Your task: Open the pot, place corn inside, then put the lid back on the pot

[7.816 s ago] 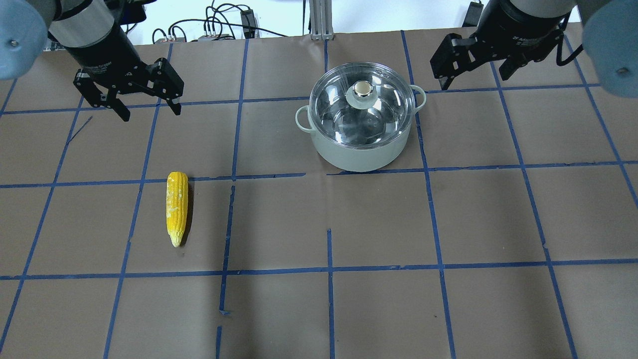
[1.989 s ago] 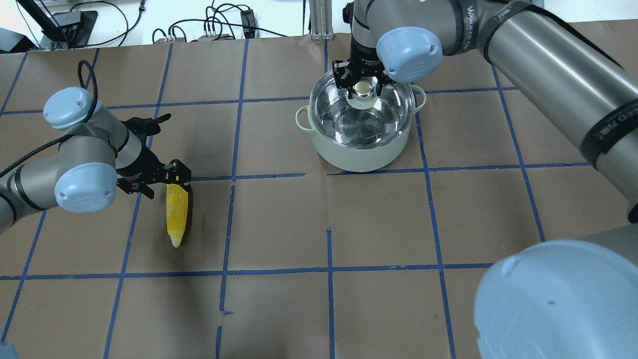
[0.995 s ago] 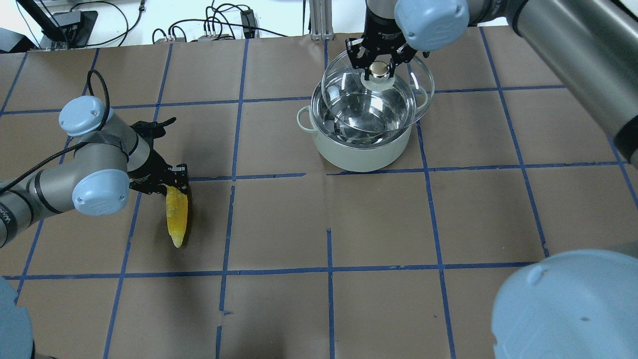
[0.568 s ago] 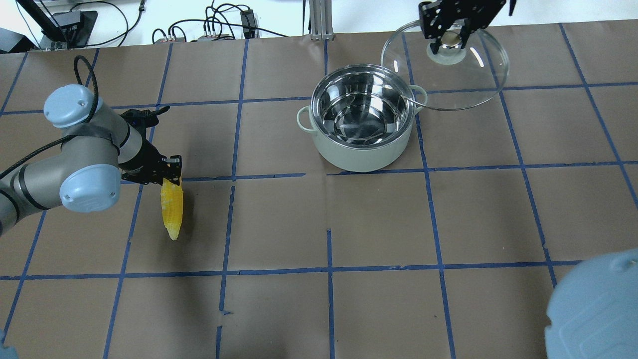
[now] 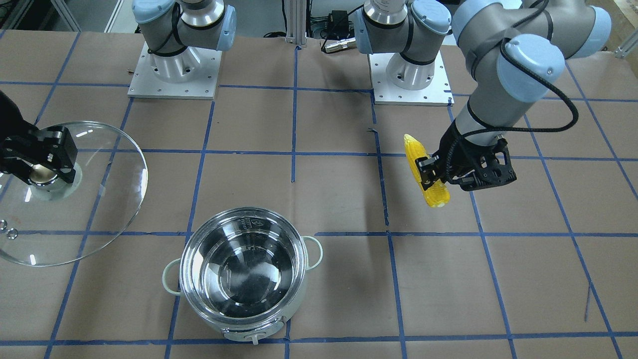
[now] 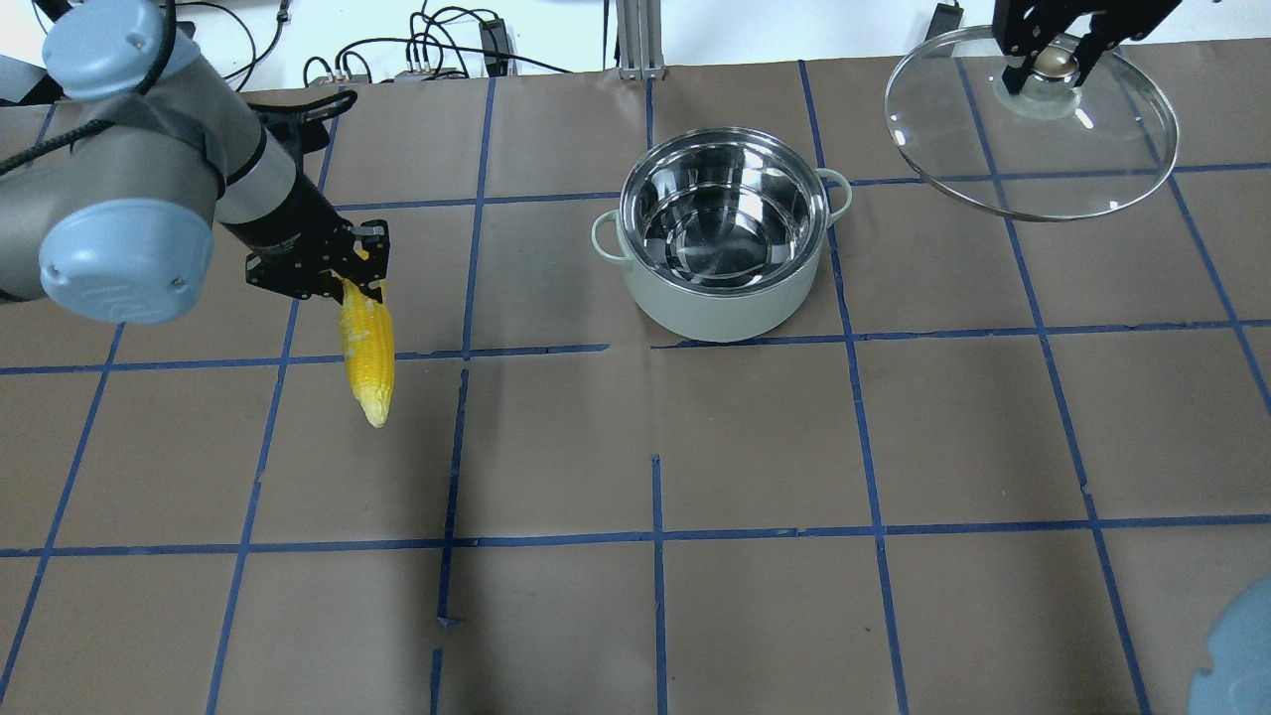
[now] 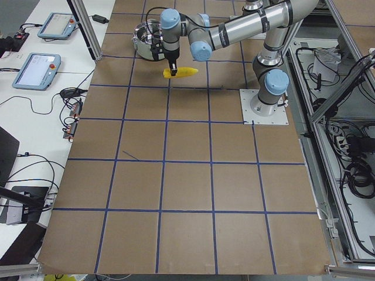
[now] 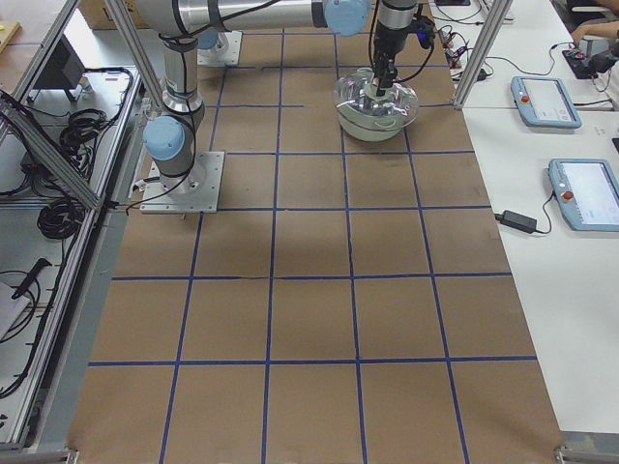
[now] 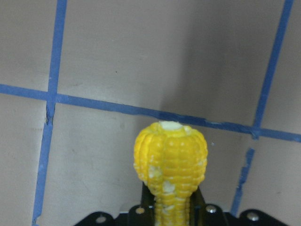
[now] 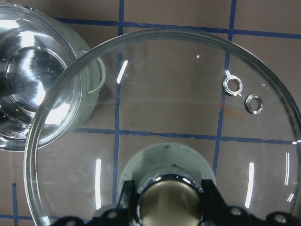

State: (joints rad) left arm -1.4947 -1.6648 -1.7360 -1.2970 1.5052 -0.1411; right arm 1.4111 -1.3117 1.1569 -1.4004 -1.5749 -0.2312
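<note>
Pot (image 6: 715,313): open, empty. Lid (image 6: 993,149): aloft right of pot, right claw (image 6: 1053,62) clamped on knob (image 10: 165,200). Corn (image 6: 367,348): aloft left, left claw (image 6: 350,283) clamped on it. Outstanding: corn in, lid on

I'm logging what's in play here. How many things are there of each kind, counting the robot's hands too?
pot: 1
lid: 1
corn: 1
robot hands: 2 (left hand, right hand)
Total: 5
</note>
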